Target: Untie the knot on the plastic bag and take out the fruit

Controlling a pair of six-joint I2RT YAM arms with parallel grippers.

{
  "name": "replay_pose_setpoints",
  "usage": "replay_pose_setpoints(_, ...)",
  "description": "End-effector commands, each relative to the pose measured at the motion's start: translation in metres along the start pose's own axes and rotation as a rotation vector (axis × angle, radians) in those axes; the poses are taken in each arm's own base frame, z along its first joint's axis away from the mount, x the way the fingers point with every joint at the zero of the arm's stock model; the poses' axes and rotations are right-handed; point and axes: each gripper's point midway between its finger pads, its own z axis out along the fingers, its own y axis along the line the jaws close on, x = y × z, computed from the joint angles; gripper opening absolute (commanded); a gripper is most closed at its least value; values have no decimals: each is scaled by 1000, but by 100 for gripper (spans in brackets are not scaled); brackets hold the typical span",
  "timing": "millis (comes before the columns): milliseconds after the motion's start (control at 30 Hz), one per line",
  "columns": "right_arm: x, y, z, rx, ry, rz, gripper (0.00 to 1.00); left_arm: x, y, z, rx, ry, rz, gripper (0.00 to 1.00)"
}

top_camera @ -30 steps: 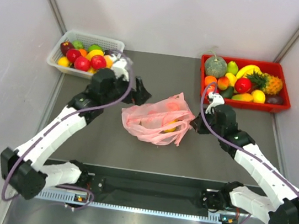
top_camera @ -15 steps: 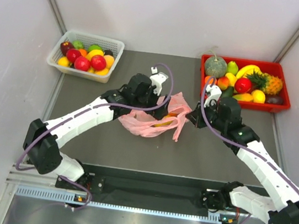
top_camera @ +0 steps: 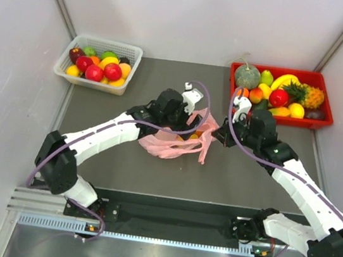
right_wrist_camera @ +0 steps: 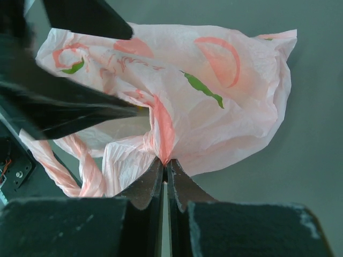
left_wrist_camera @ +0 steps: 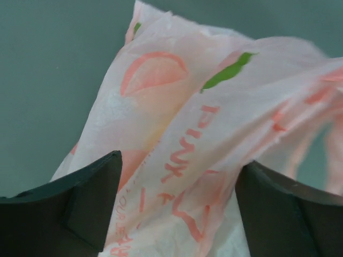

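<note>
At the upper left of the top view sits a white mesh basket (top_camera: 98, 62) of fruit, untouched. The left gripper (left_wrist_camera: 177, 171) hangs over the thin pink plastic bag (top_camera: 168, 146) at mid-tabletop (top_camera: 121, 166), jaws spread wide either side of the film, grasping nothing. The knot (right_wrist_camera: 53, 167), a twisted rope of handle strips, looks not yet undone, so I judge the task barely begun. The fruit (top_camera: 191, 136) shows yellow and orange through a gap in the bag. The right gripper (right_wrist_camera: 164, 163) has its jaws clenched on a fold of the bag.
</note>
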Motion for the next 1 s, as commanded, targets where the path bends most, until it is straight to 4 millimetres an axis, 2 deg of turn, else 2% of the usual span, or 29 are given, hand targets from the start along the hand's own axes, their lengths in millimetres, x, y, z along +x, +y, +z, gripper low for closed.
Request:
replay_pose_setpoints(0,-31,14,-6,-44,-73,-53,0,-1,20,13,-103,4,62,84)
replay_pose_setpoints(33,-31,13,-6,-41,-74,-55,0,-1,22,15,-115,7,65,59)
replay_pose_setpoints(67,-33,11,-5,-27,-80,-54,0,0,25,15,-132,8,63,42)
replay_pose_setpoints(100,-33,9,-5,-12,-77,-53,0,-2,27,16,-141,3,62,21)
replay_pose_setpoints(133,-33,5,-4,6,-73,-47,0,-6,29,14,-158,-10,54,5)
replay_pose_setpoints(167,-36,-1,-4,47,-81,-37,0,-14,33,8,-181,-38,48,0)
replay_pose_setpoints(233,-38,-9,-2,93,-79,-22,0,-29,42,1,-238,-99,41,0)
replay_pose_setpoints(367,-37,-38,3,253,-72,30,0,-72,67,-35,-398,-265,9,0)
replay_pose_setpoints(400,-38,-44,4,285,-71,41,0,-84,76,-51,-456,-307,1,0)
replay_pose_setpoints(467,-33,-57,9,354,-55,71,0,-108,82,-74,-501,-387,5,0)
replay_pose_setpoints(533,-28,-66,16,391,-44,94,0,-124,87,-90,-534,-433,6,0)
replay_pose_setpoints(633,-25,-77,24,441,-42,118,0,-137,89,-111,-556,-491,-13,0)
replay_pose_setpoints(667,-27,-79,26,445,-54,122,0,-145,89,-124,-558,-542,-25,0)
replay_pose_setpoints(733,-25,-82,33,450,-49,139,0,-145,92,-134,-579,-590,-18,0)
replay_pose_setpoints(767,-27,-82,36,449,-58,142,0,-159,92,-152,-585,-679,-32,0)
replay_pose_setpoints(800,-21,-85,42,455,-41,151,0,-156,94,-153,-595,-688,-24,0)
replay_pose_setpoints(900,-13,-87,53,454,-25,183,0,-173,95,-167,-618,-735,2,0)
replay_pose_setpoints(967,-2,-86,60,439,-8,216,0,-181,97,-163,-638,-723,44,0)
